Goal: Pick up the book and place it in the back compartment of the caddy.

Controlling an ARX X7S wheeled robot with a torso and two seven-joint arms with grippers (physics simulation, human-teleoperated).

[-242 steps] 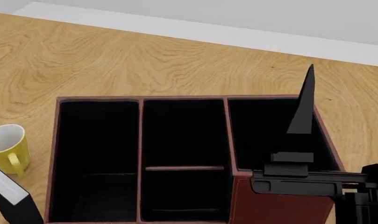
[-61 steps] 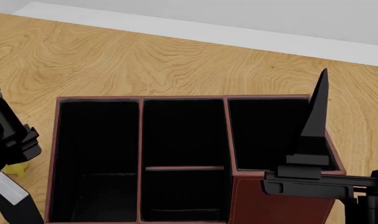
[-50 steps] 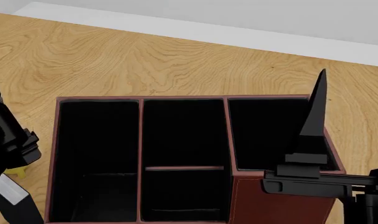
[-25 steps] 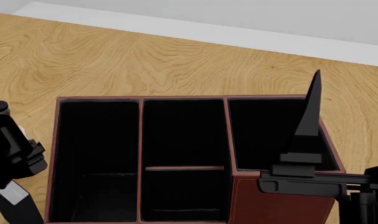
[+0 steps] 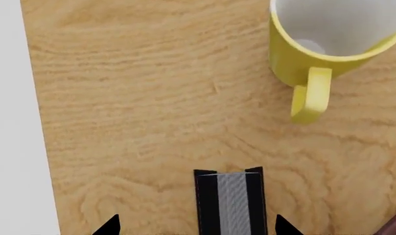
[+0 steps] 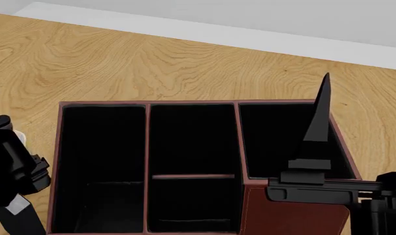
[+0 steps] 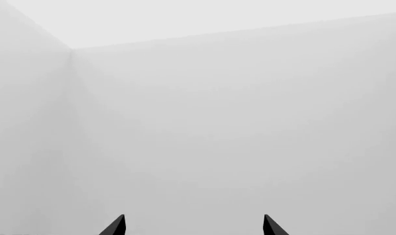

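The left gripper [image 5: 192,226] is spread wide, its two dark fingertips [image 5: 109,226] showing on either side of the book [image 5: 230,201] without touching it. The book stands on edge on the wooden table [image 5: 139,98], its white, finely lined page edge facing the wrist camera between two thin black covers. In the head view the same book [image 6: 18,218] sits at the table's near left corner, just outside the left wall of the caddy [image 6: 295,215] and largely hidden by the left arm.

It looks like a stiff, light thing: thin covers, a compact page block, nothing that should sag or crush. The covers appear smooth, so a weak pinch could let it slide, and standing on its narrow edge it could tip over if nudged from one side. The sensible hold is across its thickness, one fingertip on each cover, near the middle of its length and low enough to catch the covers rather than only the page edge.

A yellow mug [image 5: 332,44] stands apart from the book, handle turned toward it.

The right gripper [image 7: 192,226] is also spread and holds nothing; it points at a bare wall. The front compartment [image 6: 192,201], the short slot of the middle column, is empty.
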